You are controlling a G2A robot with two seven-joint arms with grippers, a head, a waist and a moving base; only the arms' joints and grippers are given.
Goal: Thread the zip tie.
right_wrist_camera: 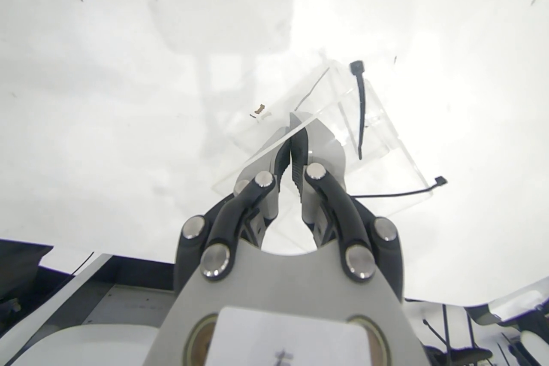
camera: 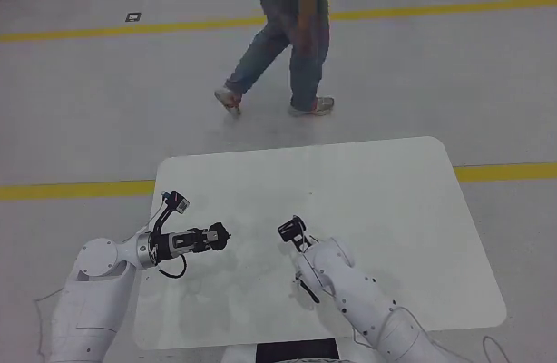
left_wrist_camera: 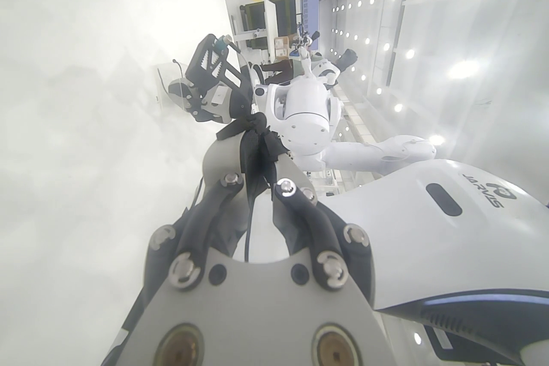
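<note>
Two arms over a white worktop [camera: 378,191], seen from above and from each wrist.

**Left gripper** [camera: 220,238] [left_wrist_camera: 257,155]: held clear of the worktop near its left edge and pointing toward the other arm. It is clenched on a black bundle [left_wrist_camera: 254,132], a knotted dark strip pinched between the fingertips. What the bundle is cannot be told.

**Right gripper** [camera: 289,229] [right_wrist_camera: 294,125]: near the worktop's middle, close to the surface, its fingers nearly shut, with a narrow gap between the pads behind the tips. The tips meet the near edge of a clear block [right_wrist_camera: 388,138]. Whether they pinch anything cannot be told.

**Zip tie** [right_wrist_camera: 361,110]: black, lying along the top of the clear block just beside the right gripper, with its square head at the end away from the gripper.

**Second tie** [right_wrist_camera: 399,192]: black, lying along the block's near corner. Whether it is under or beside the block is unclear.
</note>
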